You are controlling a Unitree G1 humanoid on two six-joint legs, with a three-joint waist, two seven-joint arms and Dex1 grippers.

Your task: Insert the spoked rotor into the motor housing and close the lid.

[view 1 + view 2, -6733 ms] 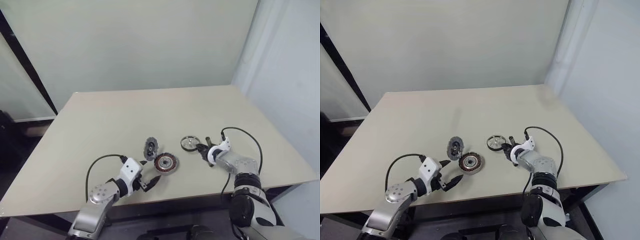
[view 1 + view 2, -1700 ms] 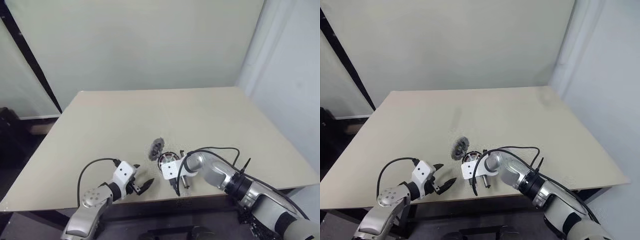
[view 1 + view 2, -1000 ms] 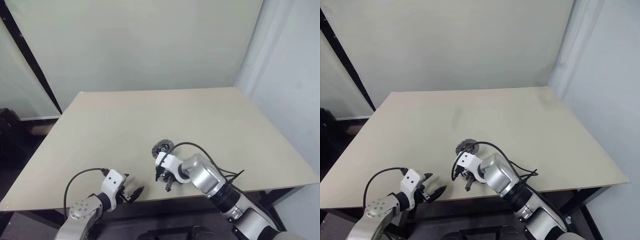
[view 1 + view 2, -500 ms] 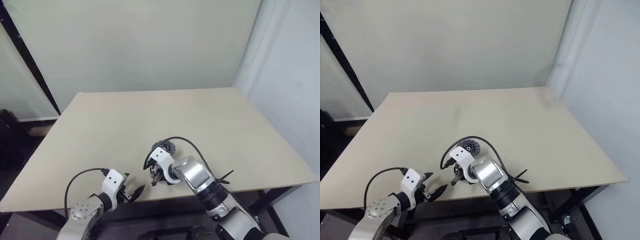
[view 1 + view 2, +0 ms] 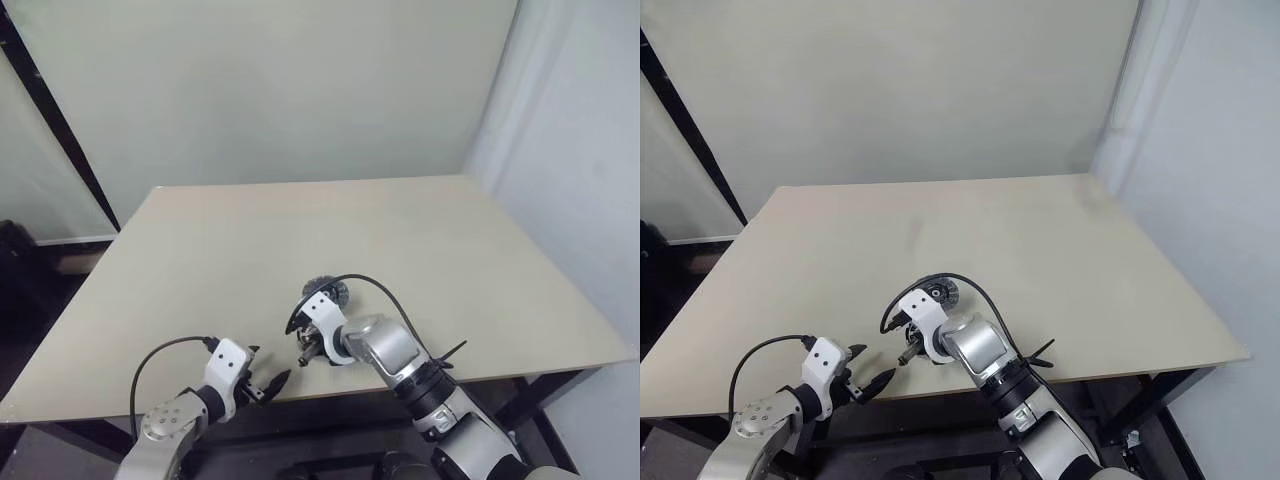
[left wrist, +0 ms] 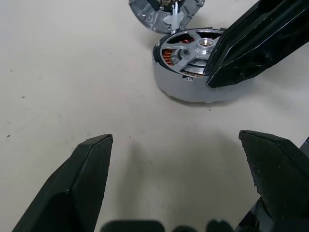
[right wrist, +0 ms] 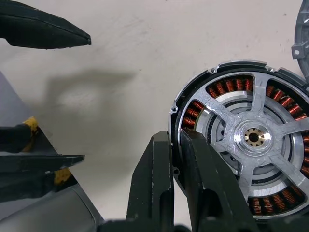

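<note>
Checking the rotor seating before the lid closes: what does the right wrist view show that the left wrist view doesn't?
Right wrist view: the right gripper shut on the rotor's rim, the rotor sitting in the housing with copper windings between the spokes.

Left wrist view: the open left gripper short of the housing, apart from it, and the lid open behind it.

Both: rotor in housing, bare table in front.

Soft, even light is falling on the table [image 5: 420,240]; a faint shadow is lying beside the motor housing [image 7: 251,159], whose metal is glinting, all sharply focused.
</note>
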